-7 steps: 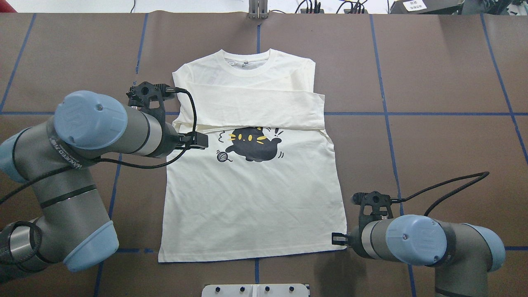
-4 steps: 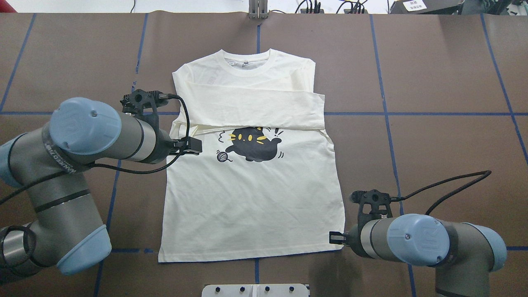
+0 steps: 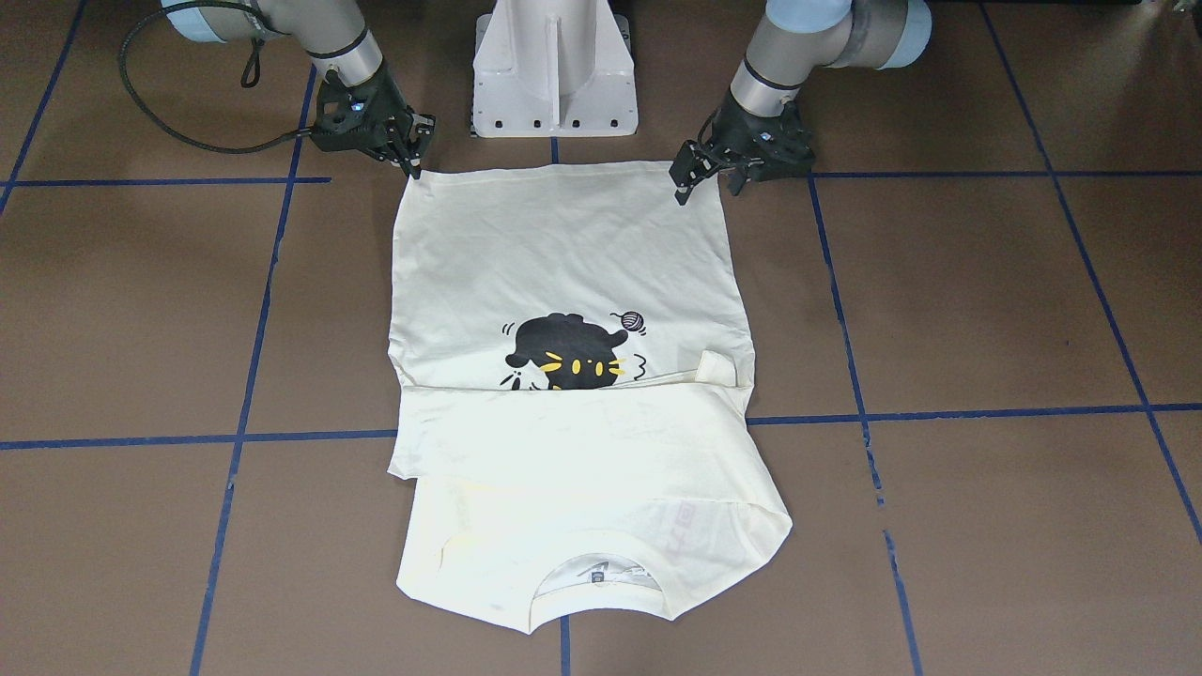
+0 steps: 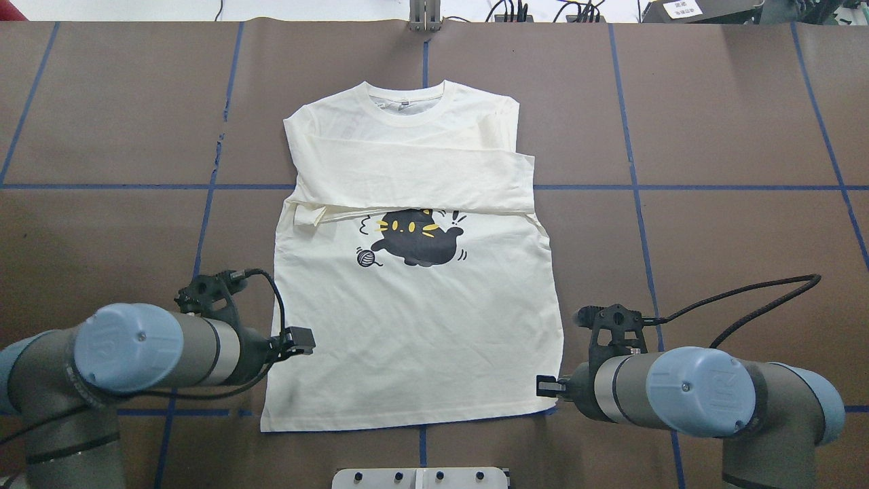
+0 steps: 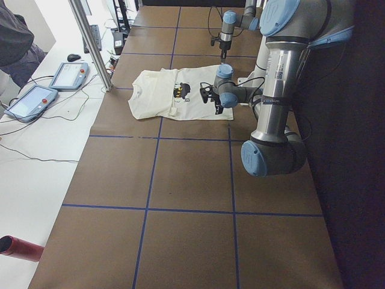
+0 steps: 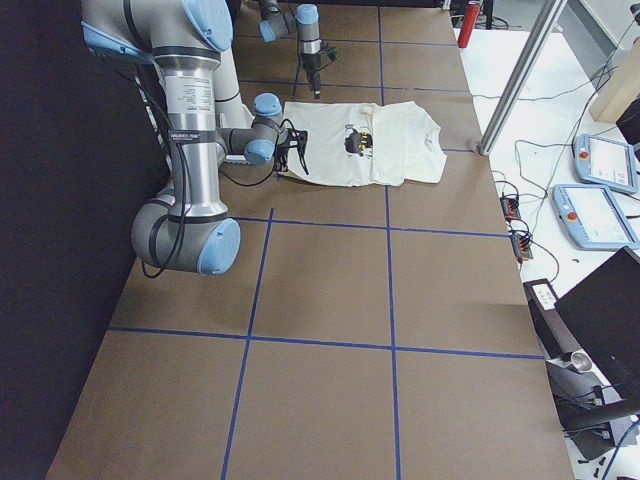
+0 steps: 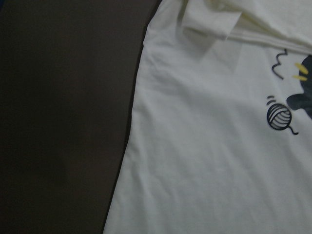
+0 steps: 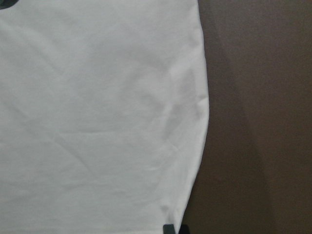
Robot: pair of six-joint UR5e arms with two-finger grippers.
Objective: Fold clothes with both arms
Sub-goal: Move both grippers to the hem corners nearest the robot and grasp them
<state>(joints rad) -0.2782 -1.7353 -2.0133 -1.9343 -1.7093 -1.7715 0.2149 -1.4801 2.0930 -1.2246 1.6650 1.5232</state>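
Note:
The cream shirt (image 4: 414, 326) lies flat and print up on the brown table, collar at the far side. Both sleeves are folded across its chest above the black cat (image 4: 415, 238). My left gripper (image 4: 302, 339) hovers open at the shirt's left side edge a little above the hem; it also shows in the front view (image 3: 704, 188). My right gripper (image 4: 545, 386) is closed at the right hem corner (image 3: 420, 155). In the right wrist view a fingertip (image 8: 168, 229) shows at the shirt's side edge (image 8: 202, 97). The left wrist view shows cloth (image 7: 204, 146) and the yarn-ball print.
The white pedestal base (image 3: 554, 66) stands just behind the hem. Blue tape lines (image 4: 631, 187) grid the brown table cover. An aluminium post (image 4: 424, 17) stands at the far edge. Teach pendants (image 5: 69, 75) and cables lie on the white side bench, where part of a person (image 5: 15, 42) shows.
My left arm has swung back from the folded sleeve at the shirt's left armpit to the left side edge near the hem. My right gripper rose slightly and moved a little inward with the right hem corner.

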